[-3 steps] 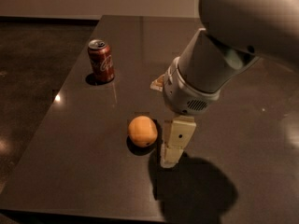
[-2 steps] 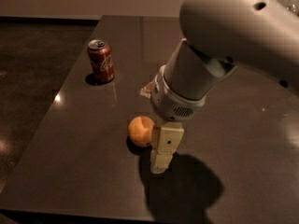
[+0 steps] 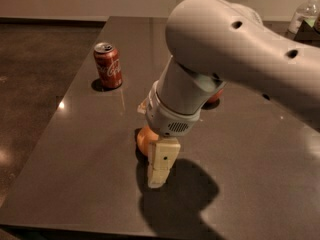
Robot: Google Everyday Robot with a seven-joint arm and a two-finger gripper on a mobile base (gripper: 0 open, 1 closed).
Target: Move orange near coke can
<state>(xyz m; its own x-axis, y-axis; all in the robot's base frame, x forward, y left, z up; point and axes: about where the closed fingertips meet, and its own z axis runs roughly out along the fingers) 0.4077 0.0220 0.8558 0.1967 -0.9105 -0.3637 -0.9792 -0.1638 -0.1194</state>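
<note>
The orange (image 3: 143, 138) lies on the dark table (image 3: 90, 149) near the front middle. Only its left part shows, as my gripper (image 3: 158, 165) stands right against it, reaching down to the tabletop and covering its right side. I cannot tell whether the gripper is around the orange or just in front of it. The coke can (image 3: 108, 65), red with white script and a silver top, stands upright at the table's left side, well apart from the orange and farther back. My big grey arm (image 3: 225, 39) fills the upper right.
A small red object (image 3: 215, 97) shows partly behind my arm at mid-table. A clear plastic bottle (image 3: 305, 13) stands at the far right back. The table's left edge (image 3: 60, 104) runs close to the can, with floor beyond.
My arm has swung left and toward the camera. The gripper has closed in on the orange and now covers its right side. The orange and can have not moved.
</note>
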